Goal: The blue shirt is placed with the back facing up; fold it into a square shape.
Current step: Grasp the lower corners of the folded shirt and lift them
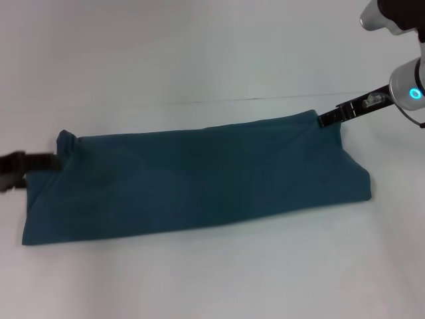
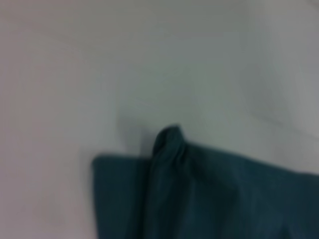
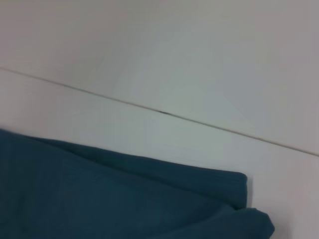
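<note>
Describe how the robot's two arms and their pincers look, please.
The right arm is silver-white with a glowing blue ring light and dark upper joint; its pincer is slim, black, with a clear plastic part. Only the black, blocky left pincer shows at the picture's edge.

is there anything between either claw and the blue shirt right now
Nothing visible. The left claw is at the shirt's far left corner and the right claw at its far right corner, both a little above the blue shirt. Only bare white table surrounds the cloth.
</note>
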Robot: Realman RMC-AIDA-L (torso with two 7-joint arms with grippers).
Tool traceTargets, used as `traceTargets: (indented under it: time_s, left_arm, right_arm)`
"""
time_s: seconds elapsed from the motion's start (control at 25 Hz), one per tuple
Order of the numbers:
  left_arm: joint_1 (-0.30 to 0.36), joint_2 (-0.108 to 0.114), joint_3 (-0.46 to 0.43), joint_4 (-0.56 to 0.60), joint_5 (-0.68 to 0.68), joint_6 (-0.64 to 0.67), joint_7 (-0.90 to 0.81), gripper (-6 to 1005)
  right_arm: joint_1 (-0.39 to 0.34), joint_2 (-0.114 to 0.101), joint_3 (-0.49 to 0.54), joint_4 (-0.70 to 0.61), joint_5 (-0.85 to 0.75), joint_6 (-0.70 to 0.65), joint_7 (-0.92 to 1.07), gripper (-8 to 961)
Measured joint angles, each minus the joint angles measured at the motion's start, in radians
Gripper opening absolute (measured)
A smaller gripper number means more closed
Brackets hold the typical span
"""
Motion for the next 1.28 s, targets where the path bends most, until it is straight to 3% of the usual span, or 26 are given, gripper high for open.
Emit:
traceTargets:
  time_s: [0.44, 0.84, 1.28]
  left_arm:
    - [0.016, -0.012, 0.009, 0.091, 0.202, 0.173, -0.173, 939]
    - [0.006, -0.036, 0.010, 0.044, 0.240, 0.131, -0.194, 938]
    - [-0.013, -0.041, 0.010, 0.004, 0.241, 0.090, -0.205, 938]
  right_arm:
    - [-0.009, 0.002, -0.044, -0.030, -0.005, -0.041, -0.028, 930]
    - [-0.009, 0.010, -0.069, -0.032, -0.005, -0.043, -0.038, 931]
    - [-0.006, 0.014, -0.080, -0.032, -0.005, -0.048, -0.038, 930]
